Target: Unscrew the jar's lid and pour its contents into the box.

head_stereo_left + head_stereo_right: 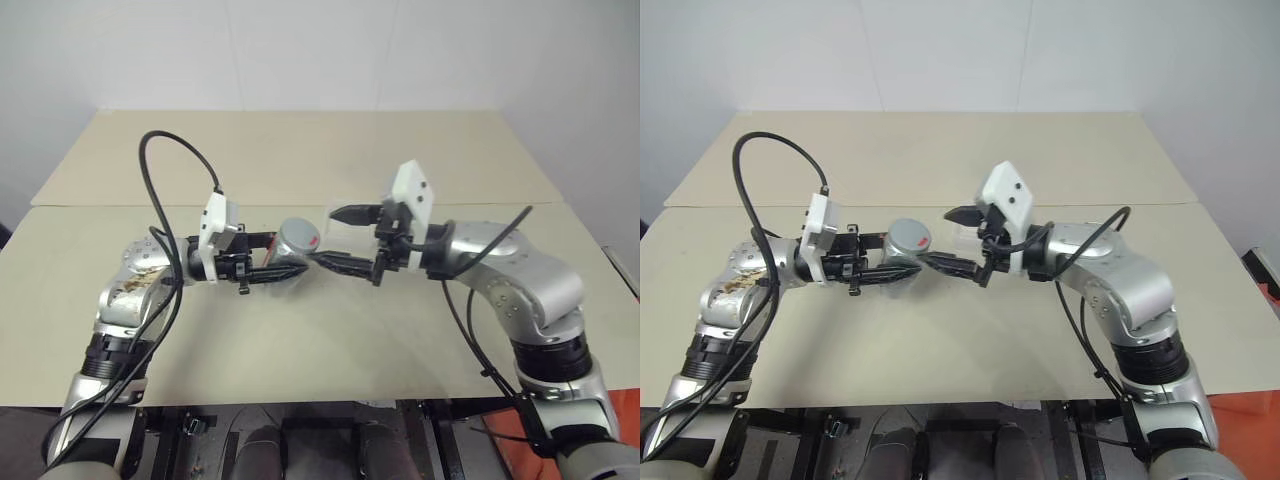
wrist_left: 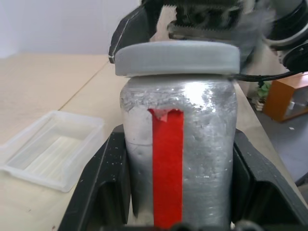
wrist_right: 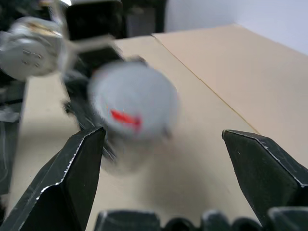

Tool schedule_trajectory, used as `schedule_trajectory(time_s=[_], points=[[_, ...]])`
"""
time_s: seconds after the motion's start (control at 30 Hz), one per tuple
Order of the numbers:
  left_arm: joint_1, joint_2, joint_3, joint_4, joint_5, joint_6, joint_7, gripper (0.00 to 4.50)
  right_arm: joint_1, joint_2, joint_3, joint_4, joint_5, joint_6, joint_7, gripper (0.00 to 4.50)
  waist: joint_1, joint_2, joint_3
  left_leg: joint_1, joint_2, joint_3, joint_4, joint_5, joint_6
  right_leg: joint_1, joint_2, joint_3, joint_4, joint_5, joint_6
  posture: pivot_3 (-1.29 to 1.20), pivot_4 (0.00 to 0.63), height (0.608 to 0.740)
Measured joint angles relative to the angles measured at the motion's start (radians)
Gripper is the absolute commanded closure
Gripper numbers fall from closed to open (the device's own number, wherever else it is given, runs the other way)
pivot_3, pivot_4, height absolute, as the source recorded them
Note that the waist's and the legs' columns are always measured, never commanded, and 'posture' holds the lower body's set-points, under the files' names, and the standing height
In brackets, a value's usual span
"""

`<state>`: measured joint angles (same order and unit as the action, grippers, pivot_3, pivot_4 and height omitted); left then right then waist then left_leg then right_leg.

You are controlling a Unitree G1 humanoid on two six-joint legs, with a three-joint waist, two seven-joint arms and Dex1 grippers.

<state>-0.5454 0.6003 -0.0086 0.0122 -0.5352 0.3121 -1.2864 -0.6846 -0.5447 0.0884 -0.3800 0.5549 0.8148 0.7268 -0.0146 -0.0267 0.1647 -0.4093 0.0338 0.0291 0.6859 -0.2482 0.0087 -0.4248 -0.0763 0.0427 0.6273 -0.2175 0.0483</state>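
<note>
Table (image 1: 300, 350): broad bare surface on all sides, edges well off. Box (image 2: 50, 154) lies flat on it just behind the grippers. Left gripper (image 1: 285, 258) clamped on the jar (image 2: 175, 159), held level above the table, lid (image 1: 297, 238) on, facing the right gripper (image 1: 340, 238). Right gripper's jaws are spread wide, just beside the lid, holding nothing.

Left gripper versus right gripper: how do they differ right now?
The left gripper is shut on the jar; the right gripper is open and holds nothing. The left gripper points toward the robot's right, the right gripper toward the lid. Both are raised above the table with black fingers.
</note>
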Motion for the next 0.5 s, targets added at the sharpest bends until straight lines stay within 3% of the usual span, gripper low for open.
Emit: schedule_trajectory(time_s=[0.5], points=[[0.034,-0.061,0.042,-0.039,-0.034,0.036,0.121,2.08,-0.001,0.003,-0.061,-0.03,0.058,0.0,-0.003,0.06,0.001,0.0,0.0,0.0,0.0,0.0,0.0,0.0,0.0,0.001,0.0,0.0,0.0,0.0,0.0,0.0,0.15,0.74]])
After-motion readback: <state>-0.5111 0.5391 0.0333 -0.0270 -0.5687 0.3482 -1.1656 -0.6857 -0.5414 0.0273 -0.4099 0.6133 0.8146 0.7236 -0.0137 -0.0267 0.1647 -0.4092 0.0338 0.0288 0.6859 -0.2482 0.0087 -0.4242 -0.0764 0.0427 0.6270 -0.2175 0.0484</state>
